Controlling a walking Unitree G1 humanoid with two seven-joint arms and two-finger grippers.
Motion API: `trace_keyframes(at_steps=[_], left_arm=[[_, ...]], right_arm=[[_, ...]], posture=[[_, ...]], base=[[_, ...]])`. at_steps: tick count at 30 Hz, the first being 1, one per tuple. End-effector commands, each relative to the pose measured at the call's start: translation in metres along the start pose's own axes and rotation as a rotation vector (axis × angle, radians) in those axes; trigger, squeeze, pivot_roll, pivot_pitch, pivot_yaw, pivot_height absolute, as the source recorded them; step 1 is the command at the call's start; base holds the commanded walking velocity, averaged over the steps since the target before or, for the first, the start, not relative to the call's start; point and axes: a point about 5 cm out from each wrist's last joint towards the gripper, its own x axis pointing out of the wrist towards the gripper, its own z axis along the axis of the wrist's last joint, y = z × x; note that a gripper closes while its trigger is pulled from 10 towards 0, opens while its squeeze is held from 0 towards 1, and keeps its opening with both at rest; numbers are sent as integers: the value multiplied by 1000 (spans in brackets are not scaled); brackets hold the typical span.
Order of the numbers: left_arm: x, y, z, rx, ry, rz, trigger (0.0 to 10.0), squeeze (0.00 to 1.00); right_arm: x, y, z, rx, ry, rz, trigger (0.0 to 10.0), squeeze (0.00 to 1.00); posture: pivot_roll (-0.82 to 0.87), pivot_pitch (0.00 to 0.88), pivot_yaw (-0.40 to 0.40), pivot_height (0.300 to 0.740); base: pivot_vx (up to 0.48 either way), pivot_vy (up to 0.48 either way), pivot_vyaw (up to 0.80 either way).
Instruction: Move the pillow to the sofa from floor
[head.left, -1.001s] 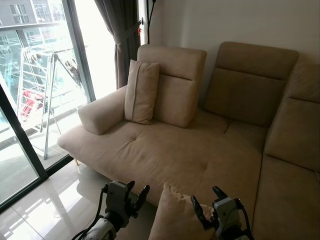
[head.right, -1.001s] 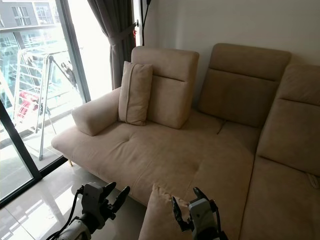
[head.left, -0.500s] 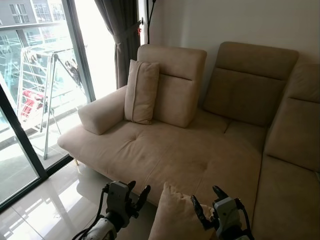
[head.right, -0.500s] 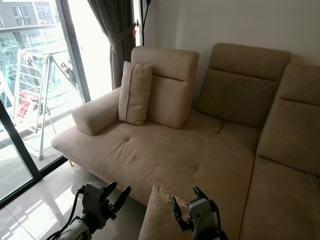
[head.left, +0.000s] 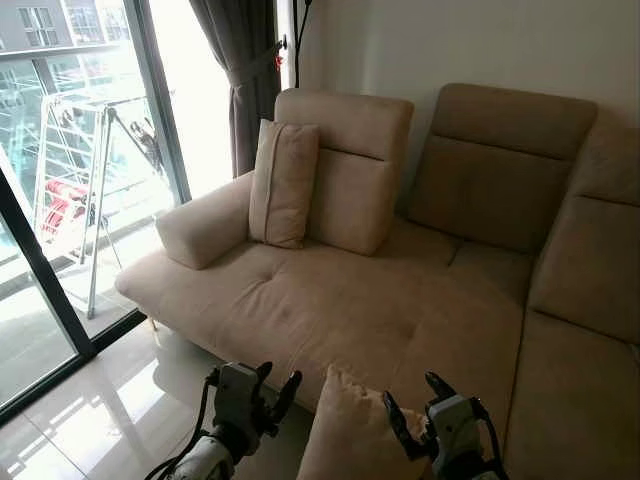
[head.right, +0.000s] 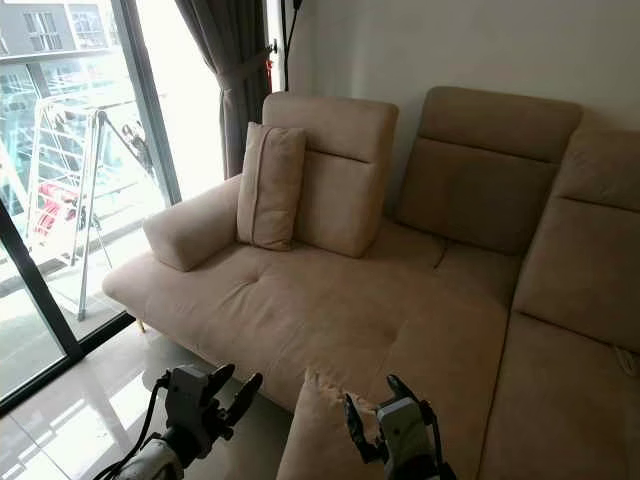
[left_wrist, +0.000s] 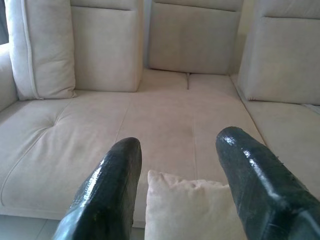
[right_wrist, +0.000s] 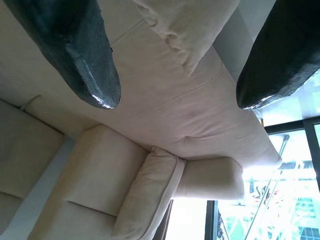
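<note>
The pillow (head.left: 350, 430) stands upright between the spread left gripper (head.left: 268, 392) and the spread right gripper (head.left: 412, 410) (neither pinches it), just short of the sofa (head.left: 380, 310) seat, so it could flop to the floor.

The left gripper (left_wrist: 175, 165) has its fingers spread wide beside the pillow (left_wrist: 192, 207); beyond lies the sofa (left_wrist: 165, 115), another cushion (left_wrist: 42, 47) apparently leaning far left.
</note>
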Motion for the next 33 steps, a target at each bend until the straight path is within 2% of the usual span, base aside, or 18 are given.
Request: trace_keyframes(at_steps=[1, 19, 33], left_arm=[[-2, -2, -4, 17, 15, -5, 10000, 0], [-1, -4, -4, 18, 14, -9, 10000, 0], [0, -4, -3, 16, 5, -9, 10000, 0]], right_arm=[[-2, -1, -2, -7, 5, -2, 10000, 0], [0, -2, -1, -13, 3, -6, 10000, 0], [1, -2, 0, -21, -1, -2, 10000, 0]], posture=[[-14, 0, -4, 740], [-17, 0, -4, 740], [-19, 0, -4, 740]], base=[[251, 0, 0], [297, 0, 0], [0, 0, 0]])
